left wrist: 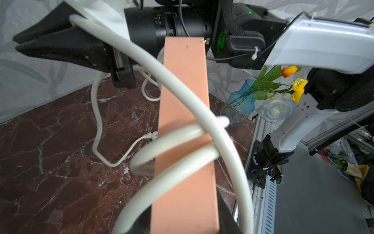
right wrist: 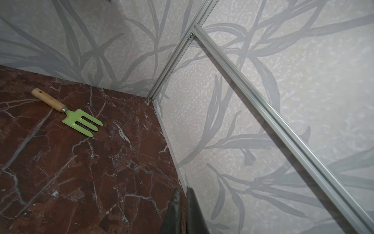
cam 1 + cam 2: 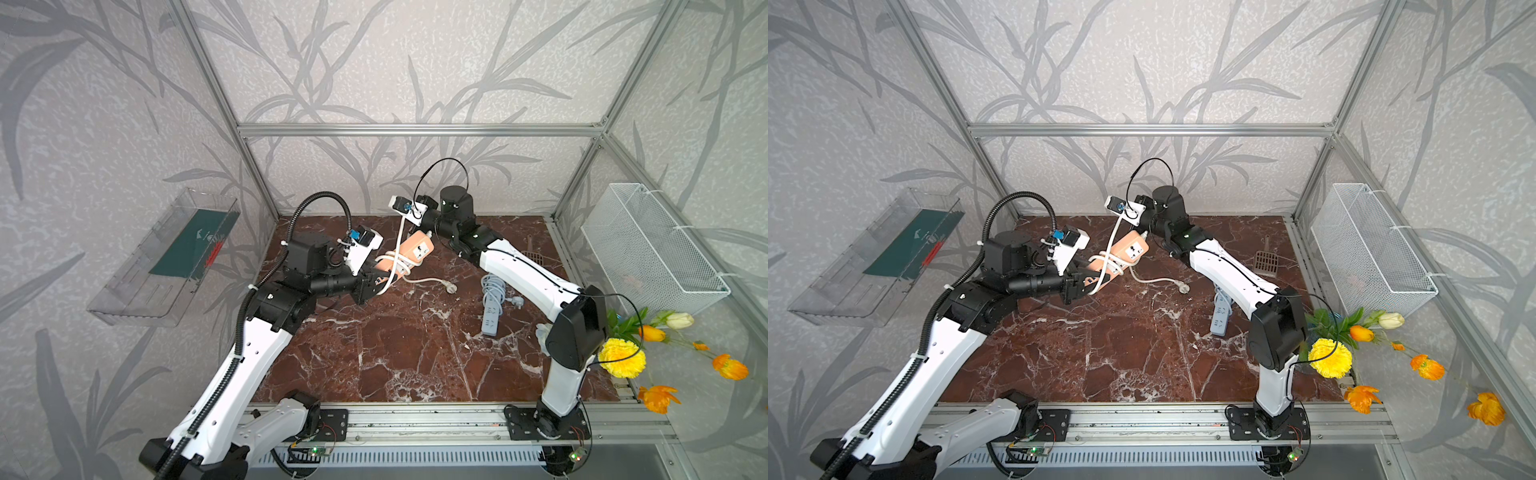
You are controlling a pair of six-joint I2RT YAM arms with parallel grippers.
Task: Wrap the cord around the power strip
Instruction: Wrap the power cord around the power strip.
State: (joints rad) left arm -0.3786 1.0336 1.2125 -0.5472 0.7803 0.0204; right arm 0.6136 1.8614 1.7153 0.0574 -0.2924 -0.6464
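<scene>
My left gripper is shut on the near end of the peach power strip, holding it tilted above the marble table. The thick white cord loops around the strip in crossing turns. One stretch rises to my right gripper, which is shut on it. In the left wrist view the cord passes over its fingers. The plug end lies on the table.
A grey power strip with a bundled cord lies under my right arm. A green hand fork lies near the back left corner and a scoop at the back right. A wire basket, a clear tray and a vase of flowers line the sides.
</scene>
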